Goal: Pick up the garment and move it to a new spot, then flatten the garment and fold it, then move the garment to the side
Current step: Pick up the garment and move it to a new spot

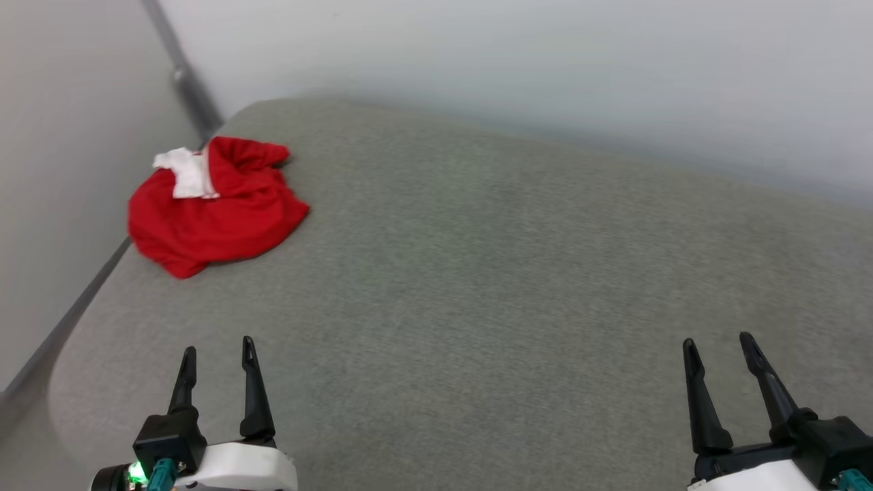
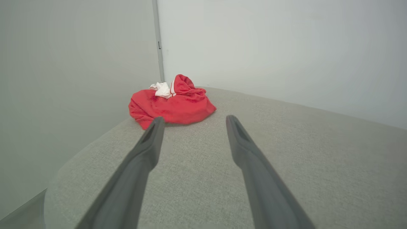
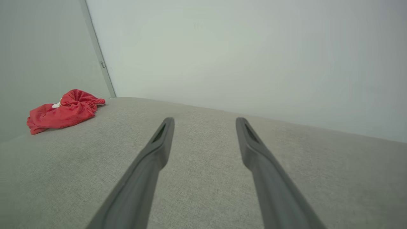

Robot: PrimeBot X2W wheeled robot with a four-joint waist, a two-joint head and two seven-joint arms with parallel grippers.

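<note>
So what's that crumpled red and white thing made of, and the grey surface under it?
The crumpled red garment with white sleeve looks like thin, soft, matte cloth: it slumps in loose folds. The grey surface seems woven upholstery fabric, by its fine speckled weave.

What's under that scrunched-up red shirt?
The red shirt lies on the grey fabric surface. Whether anything hides beneath the bunched heap cannot be seen, because the shirt covers that spot.

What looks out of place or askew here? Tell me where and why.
The garment lies crumpled in a heap near the far left corner of the grey surface, close to its edge, with a white sleeve bunched on top rather than spread flat. Nothing else stands out.
</note>
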